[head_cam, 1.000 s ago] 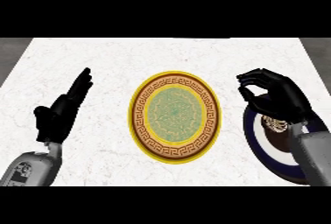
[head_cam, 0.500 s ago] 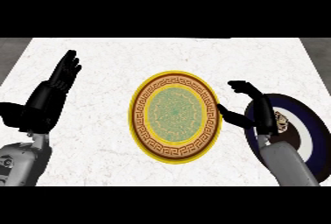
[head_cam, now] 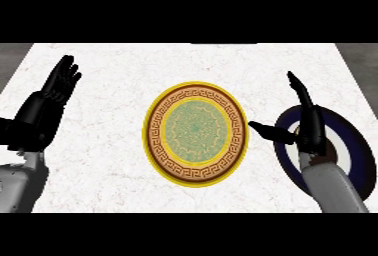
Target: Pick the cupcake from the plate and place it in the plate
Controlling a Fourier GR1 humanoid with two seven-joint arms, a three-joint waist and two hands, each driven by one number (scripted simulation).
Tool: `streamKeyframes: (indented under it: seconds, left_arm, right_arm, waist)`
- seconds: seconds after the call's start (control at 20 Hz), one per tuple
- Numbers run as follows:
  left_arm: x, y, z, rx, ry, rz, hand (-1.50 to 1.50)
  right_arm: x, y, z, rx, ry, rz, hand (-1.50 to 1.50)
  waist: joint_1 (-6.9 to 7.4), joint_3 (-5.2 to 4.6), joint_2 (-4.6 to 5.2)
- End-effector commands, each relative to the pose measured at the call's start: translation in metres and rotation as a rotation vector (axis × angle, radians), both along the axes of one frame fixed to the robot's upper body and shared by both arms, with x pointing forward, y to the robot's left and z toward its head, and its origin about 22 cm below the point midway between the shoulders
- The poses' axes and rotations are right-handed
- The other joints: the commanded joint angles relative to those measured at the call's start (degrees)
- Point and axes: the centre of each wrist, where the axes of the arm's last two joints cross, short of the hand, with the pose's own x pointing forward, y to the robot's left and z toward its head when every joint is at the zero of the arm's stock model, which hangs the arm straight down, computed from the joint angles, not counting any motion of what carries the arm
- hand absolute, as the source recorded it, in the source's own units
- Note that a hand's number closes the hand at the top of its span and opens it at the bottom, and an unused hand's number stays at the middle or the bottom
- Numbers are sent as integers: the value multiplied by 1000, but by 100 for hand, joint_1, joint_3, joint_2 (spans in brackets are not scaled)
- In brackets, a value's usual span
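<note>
Our right hand (head_cam: 308,127) hovers over the dark blue plate (head_cam: 356,145), fingers straight and apart, holding nothing. The cupcake (head_cam: 327,149) sits on that plate, mostly hidden behind the hand. We judge it light, soft and easily crushed, so we should pinch the wrapper's sides, not the top. The gold-rimmed plate (head_cam: 196,86) lies alongside on the desk (head_cam: 111,165). Our left hand (head_cam: 44,110) rests open at the left.

White marbled counter (head_cam: 184,65), grey floor (head_cam: 10,52) beyond
</note>
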Motion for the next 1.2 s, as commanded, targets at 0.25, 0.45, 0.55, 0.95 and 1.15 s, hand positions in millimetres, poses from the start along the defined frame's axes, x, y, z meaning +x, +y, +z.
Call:
streamKeyframes:
  seconds: [0.25,0.45,0.55,0.95,1.15]
  left_arm:
    - [-7,11,-3,0,3,21,0]
    - [-2,7,3,18,3,-1,0]
    - [2,13,14,-11,9,17,0]
    - [5,4,11,-2,-4,-6,0]
    - [11,-11,-5,-1,-1,-6,0]
  right_arm:
    - [9,-56,60,-409,451,-142,-150]
    - [18,-42,91,-518,675,-127,-150]
    - [13,-41,89,-554,826,-95,-150]
    - [14,-24,106,-588,1005,-83,-150]
    - [21,-22,89,-597,1003,-139,-150]
  waist:
    - [-70,-46,-62]
    - [-24,-30,-40]
    - [-40,-25,-43]
    - [-9,0,4]
    - [5,2,11]
